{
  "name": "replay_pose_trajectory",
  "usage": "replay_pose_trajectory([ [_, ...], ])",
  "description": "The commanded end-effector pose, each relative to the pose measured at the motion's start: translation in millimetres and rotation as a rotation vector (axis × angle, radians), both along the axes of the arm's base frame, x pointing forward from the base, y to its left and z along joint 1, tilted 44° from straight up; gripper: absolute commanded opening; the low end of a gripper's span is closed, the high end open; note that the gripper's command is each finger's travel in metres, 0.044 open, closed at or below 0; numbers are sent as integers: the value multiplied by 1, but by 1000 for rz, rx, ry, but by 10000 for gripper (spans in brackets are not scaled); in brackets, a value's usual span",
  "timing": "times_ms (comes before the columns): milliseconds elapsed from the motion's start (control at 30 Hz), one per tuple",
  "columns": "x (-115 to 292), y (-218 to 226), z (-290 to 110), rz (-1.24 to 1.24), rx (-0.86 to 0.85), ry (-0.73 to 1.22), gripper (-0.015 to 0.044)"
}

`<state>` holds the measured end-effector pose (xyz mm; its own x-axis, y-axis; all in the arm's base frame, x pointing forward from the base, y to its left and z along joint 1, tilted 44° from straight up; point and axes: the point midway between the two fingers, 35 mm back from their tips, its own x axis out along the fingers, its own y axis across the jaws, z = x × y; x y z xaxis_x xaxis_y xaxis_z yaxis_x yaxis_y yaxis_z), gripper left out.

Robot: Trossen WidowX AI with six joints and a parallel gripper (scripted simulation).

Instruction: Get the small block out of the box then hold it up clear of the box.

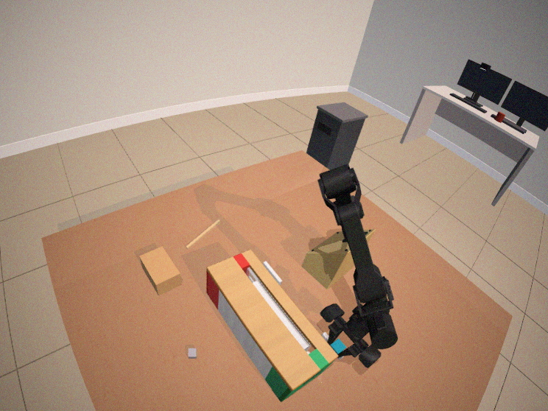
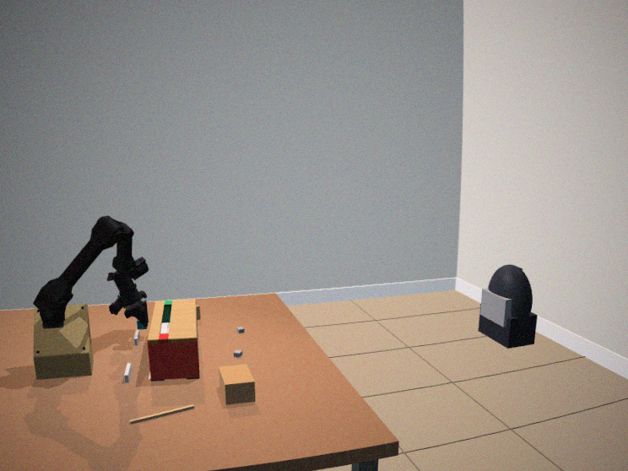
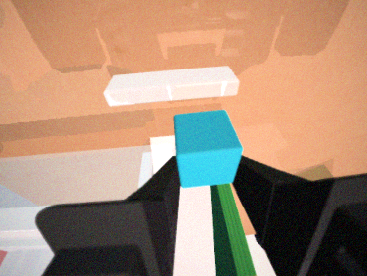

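Small cyan cube block [image 3: 207, 146]: out of the box, clamped between the fingers of the black parallel-jaw tool [image 1: 342, 342], just beside the green end of the box, low over the brown worktop [image 1: 433, 318].

Long wooden-topped box with one red and one green end [image 1: 265, 316]: upright on the worktop, apparently undisturbed; shelf visible as a white strip.

White flat bar [image 3: 171, 89]: lying on the worktop just beyond the block.

Tan wooden block [image 1: 160, 269], thin wooden stick [image 1: 202, 233], small grey cube [image 1: 191, 352]: scattered left of the box, well apart.

Status: extraction judged complete, grasp made. Outstanding: raise the block, carry it well clear of the box, hold steady.
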<state>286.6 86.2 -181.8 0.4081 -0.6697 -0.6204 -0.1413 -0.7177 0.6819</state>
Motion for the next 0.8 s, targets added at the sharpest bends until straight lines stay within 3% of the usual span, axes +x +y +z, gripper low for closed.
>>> replay_pose_trajectory([
  [0, 2, 16, 14, 6, 11, -6, 0],
  [200, 2, 16, 17, 14, 11, 1, 0],
  [767, -16, 31, 74, 211, 17, 166, 0],
])
